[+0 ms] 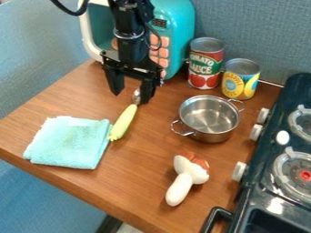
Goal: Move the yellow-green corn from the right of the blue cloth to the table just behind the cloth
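Observation:
The gripper (130, 92) hangs over the back left of the wooden table, in front of the toy microwave, with its two fingers apart and nothing held. Just below it lies a spoon (124, 121) with a yellow-green handle; its metal end points up towards the right finger. Whether they touch, I cannot tell. A folded turquoise cloth (68, 142) lies left of the spoon's handle. To the right stands a metal pot (209, 122) with two small handles. A white mushroom-like toy (182, 182) with an orange-brown patch lies nearer the front.
A turquoise toy microwave (177, 36) stands behind the gripper. Two cans, a red and green one (205, 63) and a yellow and blue one (240, 79), stand at the back right. A dark toy stove (276, 182) with white knobs borders the table's (121, 182) right side.

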